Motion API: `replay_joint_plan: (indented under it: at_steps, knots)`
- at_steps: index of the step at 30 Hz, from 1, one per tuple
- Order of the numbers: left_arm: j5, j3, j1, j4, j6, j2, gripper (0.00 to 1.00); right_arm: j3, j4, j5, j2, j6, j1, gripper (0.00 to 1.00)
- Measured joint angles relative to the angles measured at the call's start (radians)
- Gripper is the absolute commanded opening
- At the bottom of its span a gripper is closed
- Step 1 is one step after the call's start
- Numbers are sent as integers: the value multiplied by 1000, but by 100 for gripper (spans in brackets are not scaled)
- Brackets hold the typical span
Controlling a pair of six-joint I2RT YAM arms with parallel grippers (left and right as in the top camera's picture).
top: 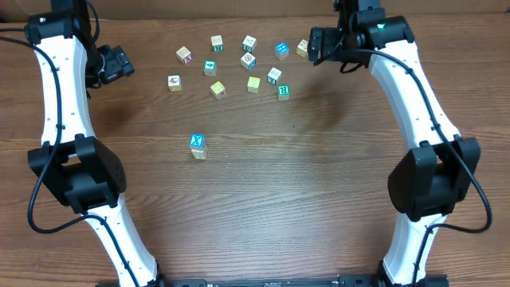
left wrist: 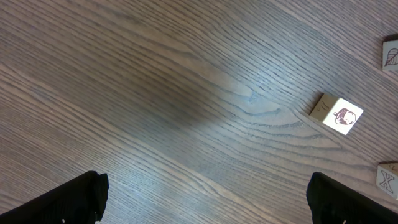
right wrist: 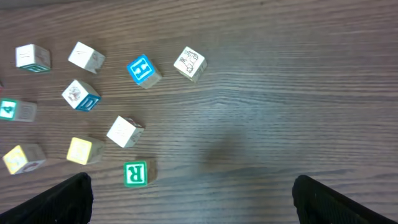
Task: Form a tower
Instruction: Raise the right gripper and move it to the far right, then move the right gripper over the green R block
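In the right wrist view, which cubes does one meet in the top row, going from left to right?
white cube with teal side → tilted white cube → blue-faced cube → cream cube with a drawing

wood table (top: 319,183) here, loose letter cubes (top: 249,61) scattered between the left gripper (top: 119,64) and the right gripper (top: 315,46); the tower (top: 198,145) stands alone, apart from both, closer to the left gripper.
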Motion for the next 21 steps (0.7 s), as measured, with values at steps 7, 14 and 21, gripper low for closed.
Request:
replay_joint_plan:
  at_steps: [7,14,21]
  knots:
    - [0,0,0,0,0,0,100,-2,37,0,19,0,0,100]
    - [0,0,0,0,0,0,100,-2,78,-1,46,0,0,100]
    - [0,0,0,0,0,0,100,-2,121,-1,92,-16,0,100]
